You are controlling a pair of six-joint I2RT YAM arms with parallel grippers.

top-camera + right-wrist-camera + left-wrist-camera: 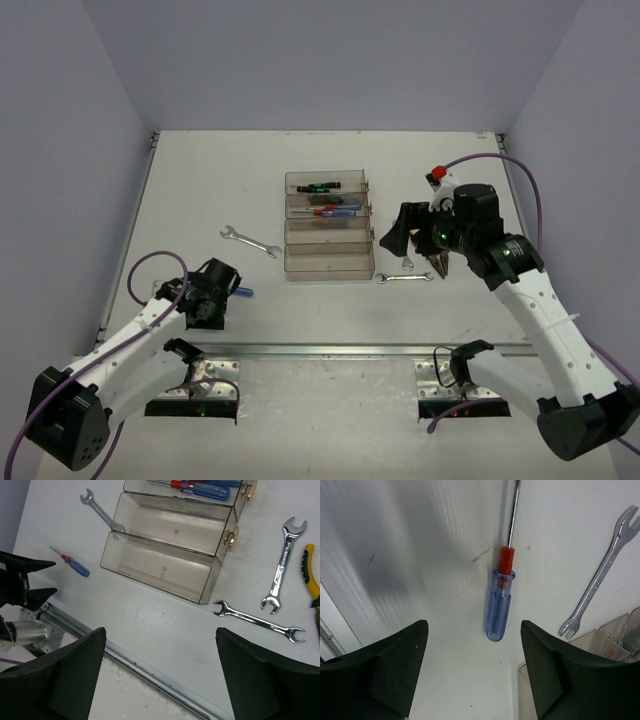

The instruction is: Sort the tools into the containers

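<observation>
A blue-and-red screwdriver [498,610] lies flat on the table just ahead of my left gripper [474,630], which is open with nothing between its fingers. In the top view its blue handle [243,292] peeks out beside the left gripper [213,296]. The containers [327,262] stand mid-table: the far tray holds a black screwdriver with green marks [320,186], the second holds blue-and-red screwdrivers [335,209], and the two near trays [150,562] are empty. My right gripper [160,635] hovers open to the right of the trays [398,235].
One silver wrench [250,241] lies left of the trays. Two more wrenches [281,565] [257,621] and yellow-handled pliers [310,575] lie on the right. A metal rail [150,672] runs along the table's near edge.
</observation>
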